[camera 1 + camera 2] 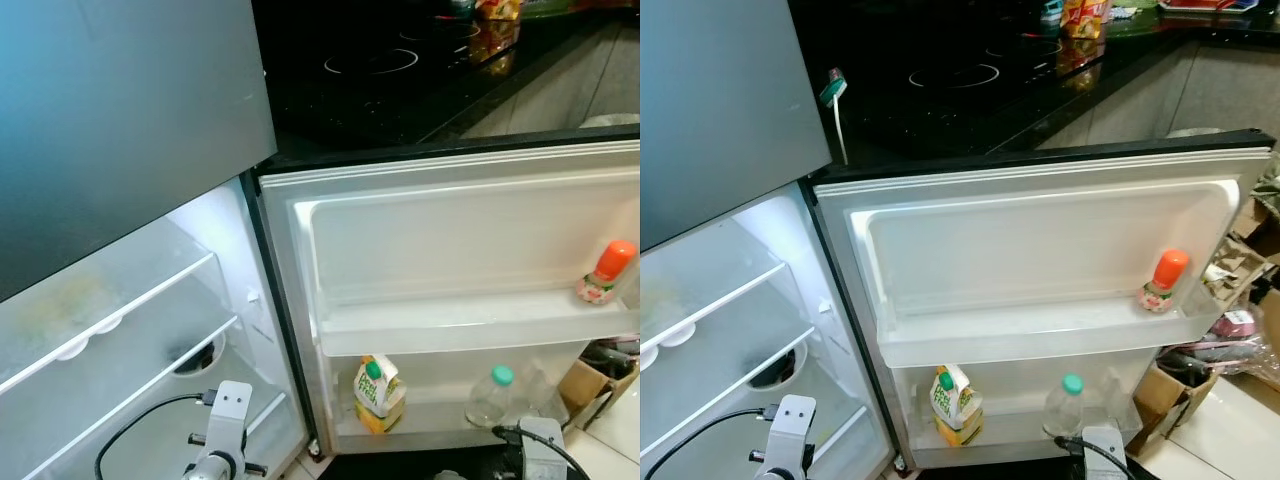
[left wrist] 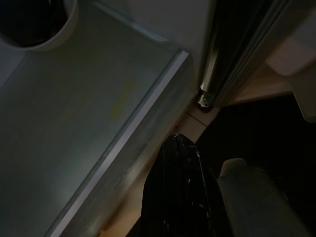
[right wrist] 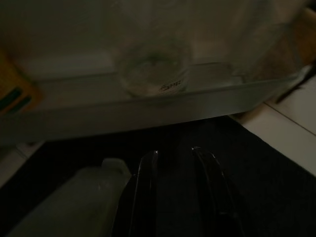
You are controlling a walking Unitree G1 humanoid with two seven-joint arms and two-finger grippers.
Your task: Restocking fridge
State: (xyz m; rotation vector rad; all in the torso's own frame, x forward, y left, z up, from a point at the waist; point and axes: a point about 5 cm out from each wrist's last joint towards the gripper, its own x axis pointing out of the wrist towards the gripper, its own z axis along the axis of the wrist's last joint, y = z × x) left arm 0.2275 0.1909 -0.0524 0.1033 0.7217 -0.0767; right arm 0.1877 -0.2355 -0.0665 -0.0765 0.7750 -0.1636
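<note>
Fridge door (image 1: 1040,250) open, both arms low in front of it.

The juice carton (image 1: 378,392) and clear bottle (image 1: 489,396) stand in the lower door shelf (orange-capped bottle (image 1: 606,272) above, right). Right gripper (image 3: 175,170), fingers apart, hangs empty below; left gripper (image 2: 180,163): cannot tell.

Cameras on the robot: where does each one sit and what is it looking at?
Head eyes: look down into the open fridge; door shelves hold the orange-capped bottle, juice carton and clear bottle; both wrists show.
Left wrist: faces the glass shelf past its own dark left gripper.
Right wrist: faces the clear bottle over the right gripper, fingers apart.
Shared: the clear bottle.
</note>
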